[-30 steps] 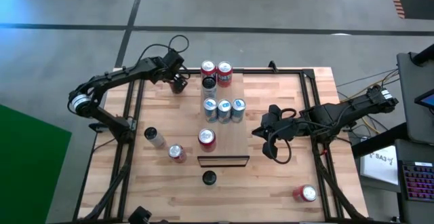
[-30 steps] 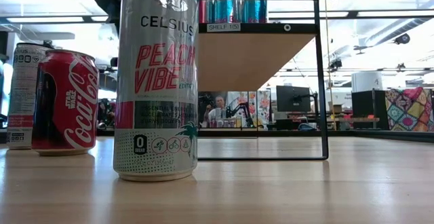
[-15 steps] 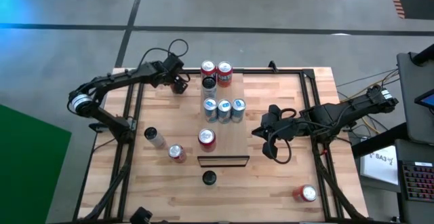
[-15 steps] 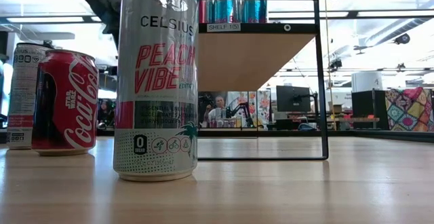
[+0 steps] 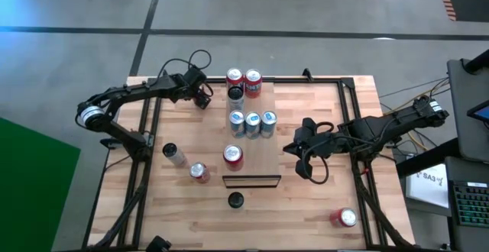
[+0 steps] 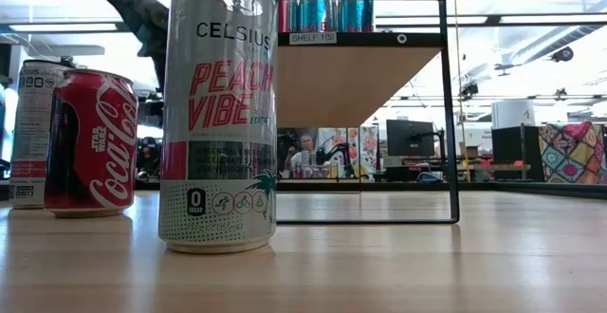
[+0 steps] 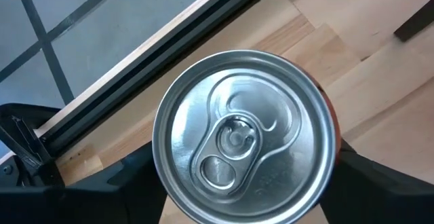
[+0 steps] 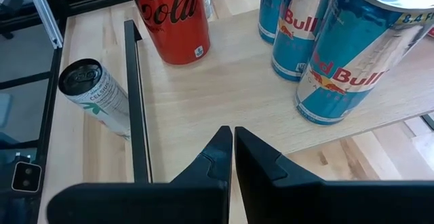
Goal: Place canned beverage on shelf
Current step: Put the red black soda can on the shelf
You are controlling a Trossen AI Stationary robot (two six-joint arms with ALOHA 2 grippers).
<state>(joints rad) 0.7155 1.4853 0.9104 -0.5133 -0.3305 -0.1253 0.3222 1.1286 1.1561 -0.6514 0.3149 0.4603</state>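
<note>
My left hand (image 5: 200, 97) is at the far left corner of the planked wooden surface (image 5: 321, 198), and right between its dark fingers (image 7: 132, 183) stands a silver-topped can with a red side (image 7: 244, 156). The fingers sit close on either side of it, spread about a can wide, but honestly I can't tell if they're actually clamping it or just framing it. That puts the can near the far end of the long light-wood shelf (image 5: 260, 160), off to its left and not on it.

Only the left wrist view shows that can. From above, my hand covers it completely.

My right hand (image 8: 232, 139) is pinched fully closed with nothing in it, hanging just beside the shelf's right edge, near the three blue Red Bull cans (image 5: 253, 121) on the board.

The low view gives the shelf end-on, raised on a thin black frame (image 6: 449, 104), with a tall Celsius can (image 6: 220, 114) in front.
</note>
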